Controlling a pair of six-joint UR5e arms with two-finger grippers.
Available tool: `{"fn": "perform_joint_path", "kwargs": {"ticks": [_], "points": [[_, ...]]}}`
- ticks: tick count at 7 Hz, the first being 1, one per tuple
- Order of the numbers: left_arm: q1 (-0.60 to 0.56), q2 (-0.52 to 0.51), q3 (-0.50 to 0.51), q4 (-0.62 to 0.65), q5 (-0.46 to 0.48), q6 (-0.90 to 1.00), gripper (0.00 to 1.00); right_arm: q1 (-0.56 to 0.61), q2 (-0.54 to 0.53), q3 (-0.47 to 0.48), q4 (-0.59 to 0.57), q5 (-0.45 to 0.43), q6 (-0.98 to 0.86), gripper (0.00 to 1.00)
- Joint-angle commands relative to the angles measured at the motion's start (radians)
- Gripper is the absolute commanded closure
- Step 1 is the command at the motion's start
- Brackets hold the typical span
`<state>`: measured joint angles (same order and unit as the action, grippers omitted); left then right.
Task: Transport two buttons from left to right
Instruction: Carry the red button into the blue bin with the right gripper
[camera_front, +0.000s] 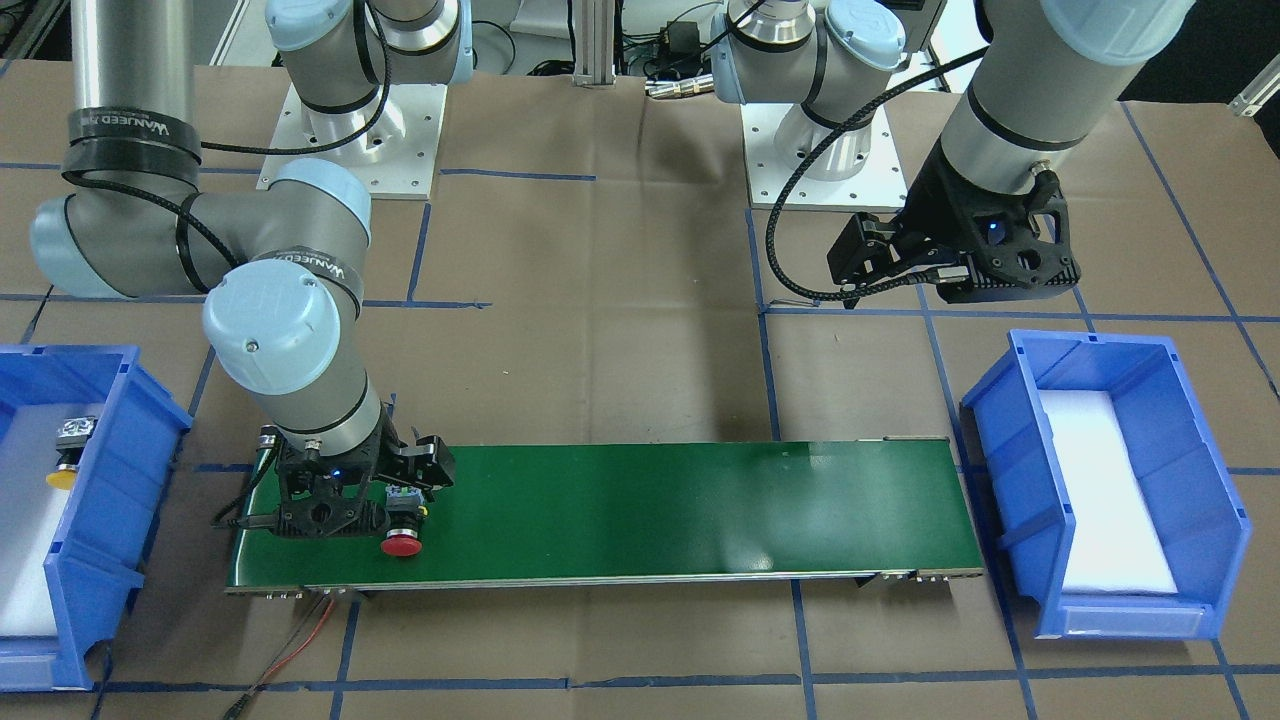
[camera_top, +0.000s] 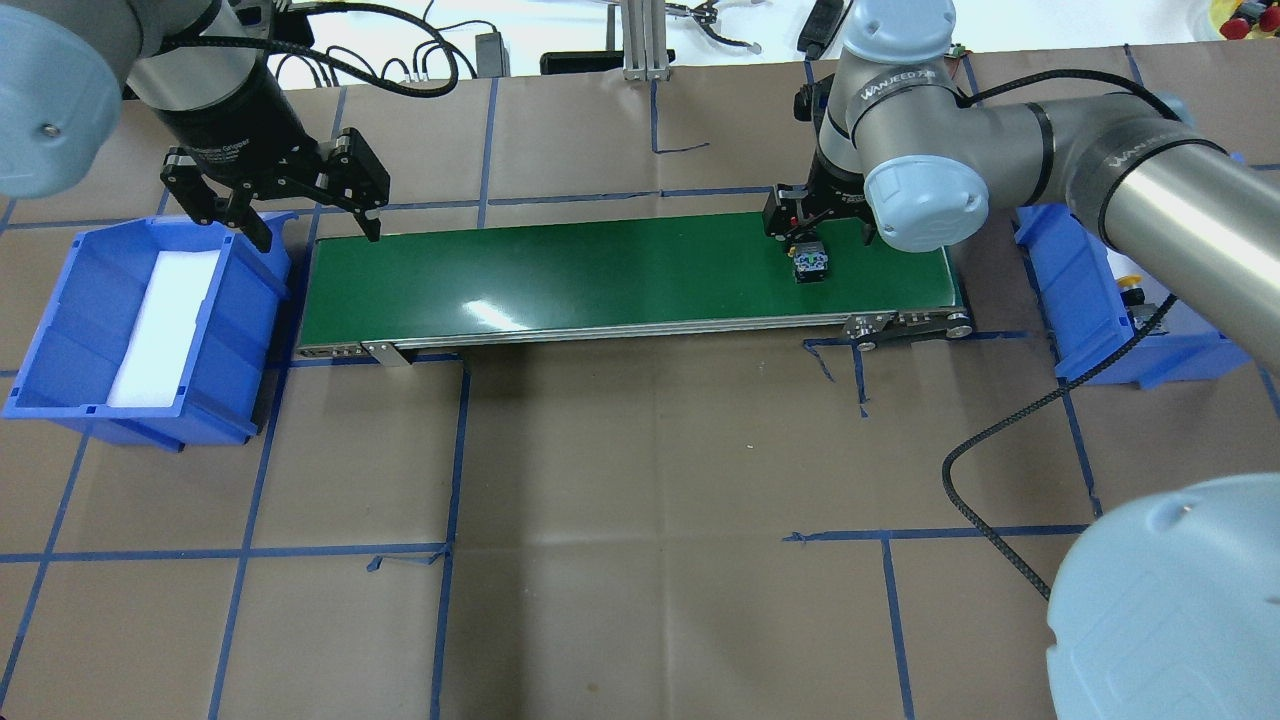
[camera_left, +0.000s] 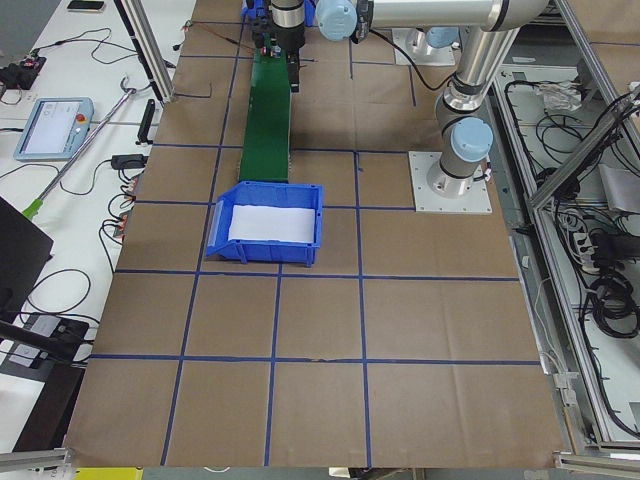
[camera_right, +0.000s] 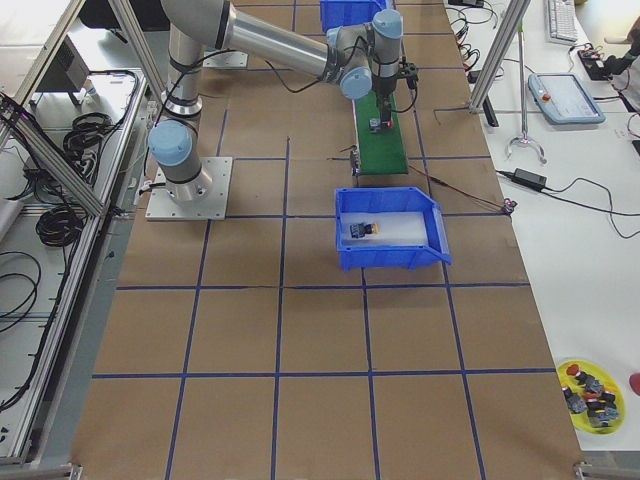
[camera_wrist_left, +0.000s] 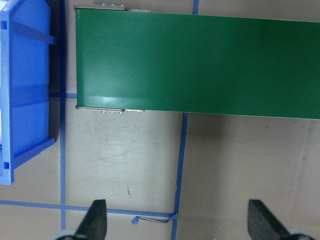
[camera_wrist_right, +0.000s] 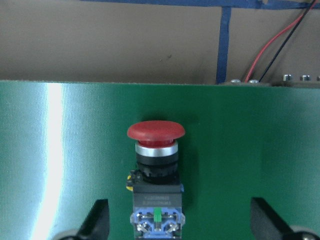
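Brown paper gridded with blue tape is spread over the desk (camera_top: 640, 480), and a green belt (camera_top: 600, 270) is laid between the left bin (camera_top: 60, 330) and the right bin (camera_front: 120, 480). The red button (camera_wrist_right: 156, 165) is seen lying at the belt's right end, between the widely parted fingers of the right end effector (camera_wrist_right: 180, 221), untouched by them. The yellow button (camera_front: 68, 452) is contained in the right bin. The left end effector (camera_top: 318, 236) is spread wide and empty near the belt's left end.
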<state>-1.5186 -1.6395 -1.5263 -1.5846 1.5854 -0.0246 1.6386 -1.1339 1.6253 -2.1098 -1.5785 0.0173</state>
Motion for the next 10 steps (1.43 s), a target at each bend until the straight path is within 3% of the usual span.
{"fn": "perform_joint_path", "kwargs": {"ticks": [1,2,3,4,7,9,10], "points": [[0.000,0.001,0.000,0.000,-0.001,0.000,0.00,-0.003,0.042,0.002,-0.018,0.000,0.001,0.02],[0.000,0.001,0.000,0.000,-0.001,0.000,0.00,-0.008,0.045,-0.005,-0.010,-0.004,0.001,0.30],[0.000,0.001,0.000,0.000,-0.001,0.000,0.00,-0.020,0.033,-0.027,0.016,-0.017,0.000,0.72],[0.000,0.000,0.000,0.000,-0.001,0.000,0.00,-0.028,0.031,-0.050,0.101,-0.015,0.000,0.94],[0.000,0.001,0.000,0.000,-0.001,0.000,0.00,-0.055,-0.012,-0.077,0.145,-0.020,-0.013,0.96],[0.000,0.001,0.000,0.000,-0.001,-0.002,0.00,-0.177,-0.113,-0.161,0.285,-0.018,-0.110,0.96],[0.000,0.001,0.000,-0.001,-0.001,0.000,0.00,-0.266,-0.138,-0.201,0.313,-0.020,-0.261,0.96]]}}
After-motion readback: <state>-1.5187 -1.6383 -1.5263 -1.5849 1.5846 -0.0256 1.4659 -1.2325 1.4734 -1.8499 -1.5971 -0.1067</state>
